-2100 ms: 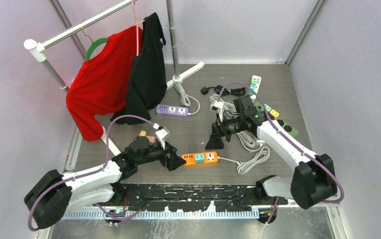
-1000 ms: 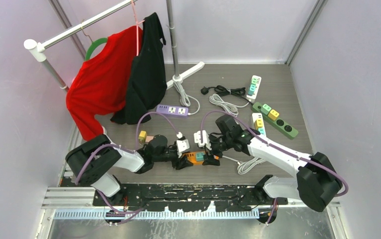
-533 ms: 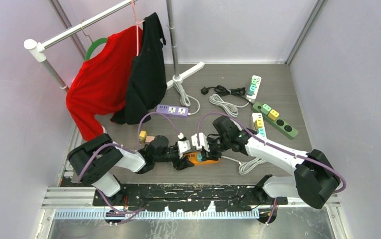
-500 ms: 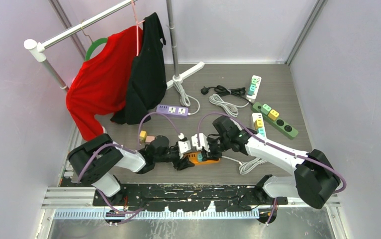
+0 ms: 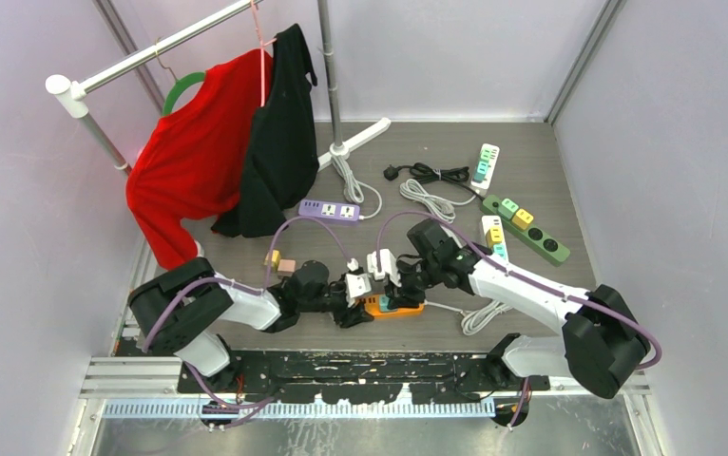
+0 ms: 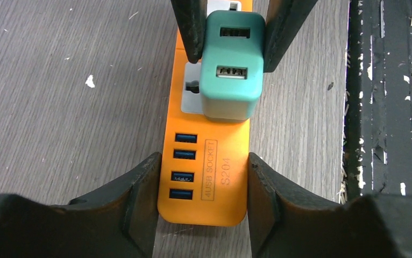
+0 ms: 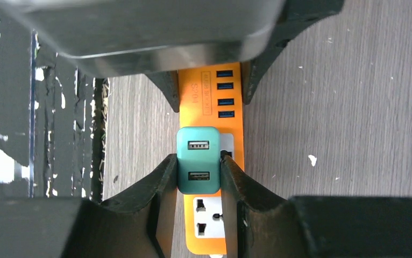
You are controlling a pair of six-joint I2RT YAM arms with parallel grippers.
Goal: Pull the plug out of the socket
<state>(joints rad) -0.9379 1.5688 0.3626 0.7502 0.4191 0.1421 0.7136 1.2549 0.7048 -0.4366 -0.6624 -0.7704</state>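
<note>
Likely lab: metal-framed test enclosure

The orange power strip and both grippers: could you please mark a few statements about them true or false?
1. The right gripper is shut on the teal plug. True.
2. The left gripper also holds the plug. False: it grips the orange power strip by its sides, at the USB end.
3. The plug lies loose on the table. False: it sits on the strip's socket.
4. The strip has four blue USB ports. True.
</note>
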